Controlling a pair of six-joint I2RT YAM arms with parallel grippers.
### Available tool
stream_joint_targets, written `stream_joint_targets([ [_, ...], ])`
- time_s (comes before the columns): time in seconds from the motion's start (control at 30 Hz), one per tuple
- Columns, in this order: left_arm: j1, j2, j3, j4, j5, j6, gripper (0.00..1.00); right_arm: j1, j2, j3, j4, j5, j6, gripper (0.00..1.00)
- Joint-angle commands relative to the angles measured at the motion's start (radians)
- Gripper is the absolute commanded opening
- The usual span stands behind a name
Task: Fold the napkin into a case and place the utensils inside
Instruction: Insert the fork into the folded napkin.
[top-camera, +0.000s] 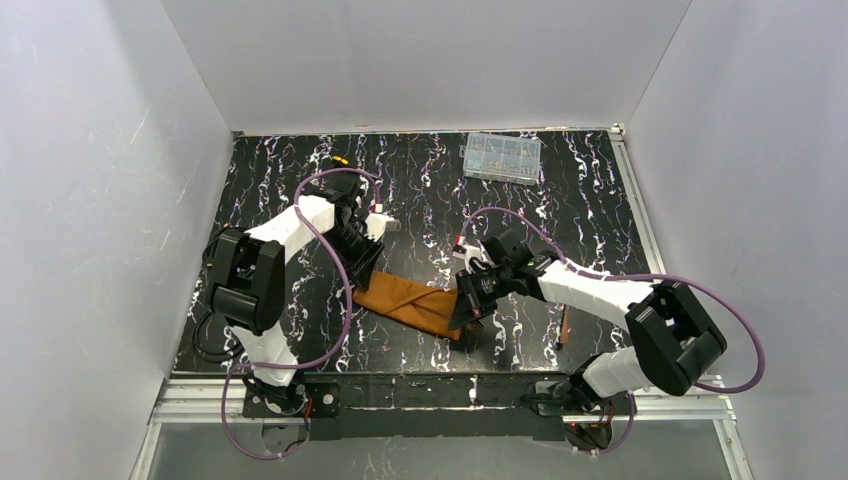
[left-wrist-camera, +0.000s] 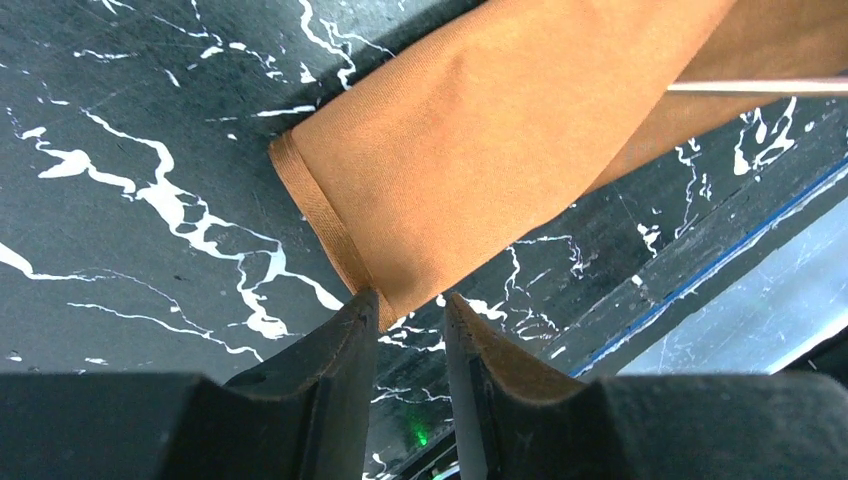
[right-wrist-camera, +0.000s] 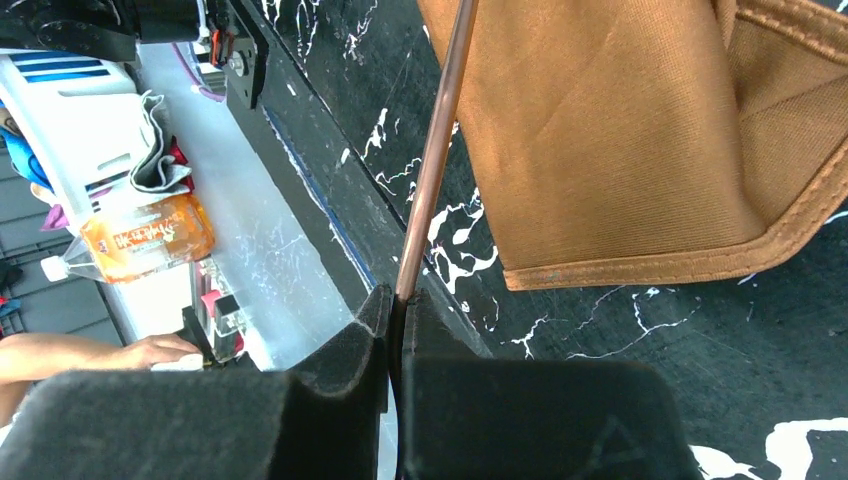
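At the bottom centre of the right wrist view, the fingers (right-wrist-camera: 350, 350) of the right gripper (right-wrist-camera: 398, 300) are seen pressed together on the handle of a slim copper utensil (right-wrist-camera: 440, 150). The utensil is held pointing up the frame, its far part crossing the left edge of the folded orange napkin (right-wrist-camera: 620, 130). Whether its tip is tucked between the layers cannot be told.

At the bottom of the left wrist view, the fingers (left-wrist-camera: 340, 340) of the left gripper (left-wrist-camera: 405, 300) are parted by a narrow gap. The hemmed corner of the napkin is met just at the mouth of that gap, and contact cannot be judged.

From above, the napkin is seen as a narrow band lying aslant on the black marbled table (top-camera: 420, 190), between the two grippers at lower centre. A clear plastic box (top-camera: 502, 157) is placed at the upper right, well apart.
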Motion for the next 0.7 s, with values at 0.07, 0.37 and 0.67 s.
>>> stream_joint_targets([
  [0.07, 0.003, 0.026, -0.035, 0.042, -0.053, -0.048, 0.29, -0.005, 0.002, -0.036, 0.109, -0.034, 0.036, 0.01],
  [0.37, 0.004, 0.052, -0.052, 0.058, -0.042, -0.051, 0.24, -0.005, 0.018, -0.071, 0.197, -0.051, 0.054, 0.01],
  [0.67, 0.003, 0.053, -0.054, 0.046, -0.025, -0.036, 0.18, -0.005, 0.029, -0.111, 0.383, -0.078, 0.092, 0.01],
])
